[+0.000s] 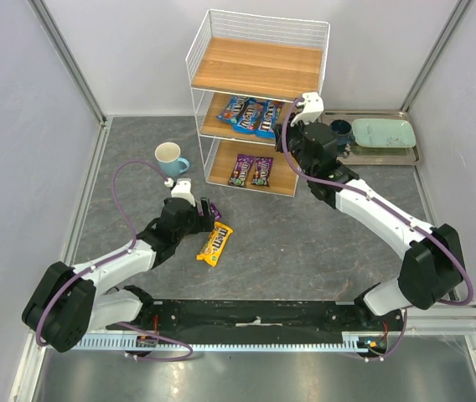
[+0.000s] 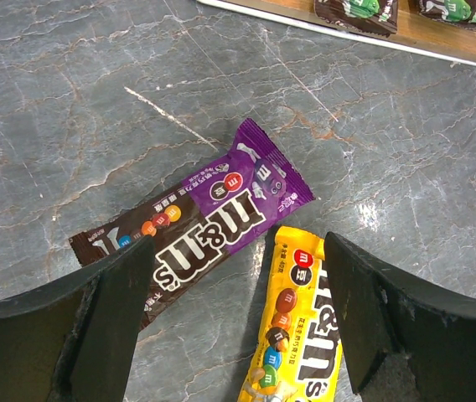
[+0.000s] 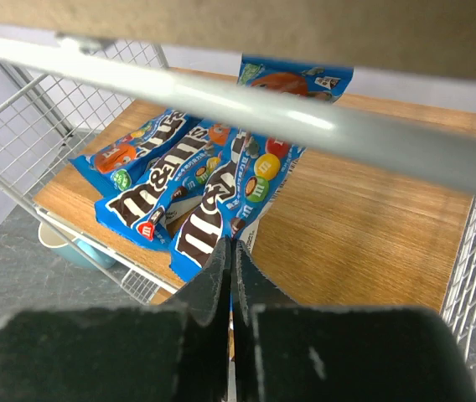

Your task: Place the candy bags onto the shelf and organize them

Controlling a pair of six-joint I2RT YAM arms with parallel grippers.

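The white wire shelf (image 1: pixel 255 63) stands at the back. Three blue candy bags (image 1: pixel 246 113) lie on its middle board and two dark purple ones (image 1: pixel 251 170) on the bottom board. My right gripper (image 1: pixel 287 126) reaches into the middle level; its tips (image 3: pixel 230 244) are shut on the near edge of the rightmost blue bag (image 3: pixel 221 197). A purple bag (image 2: pixel 213 226) and a yellow bag (image 2: pixel 301 335) lie flat on the table, also in the top view, purple (image 1: pixel 209 209) and yellow (image 1: pixel 214 244). My left gripper (image 2: pixel 238 251) hovers open over both, empty.
A white and blue cup (image 1: pixel 169 157) stands left of the shelf. A flat metal tray (image 1: pixel 406 155) at the back right holds a pale green plate (image 1: pixel 382 132) and a dark cup (image 1: pixel 341 130). A shelf wire (image 3: pixel 305 126) crosses just above my right gripper.
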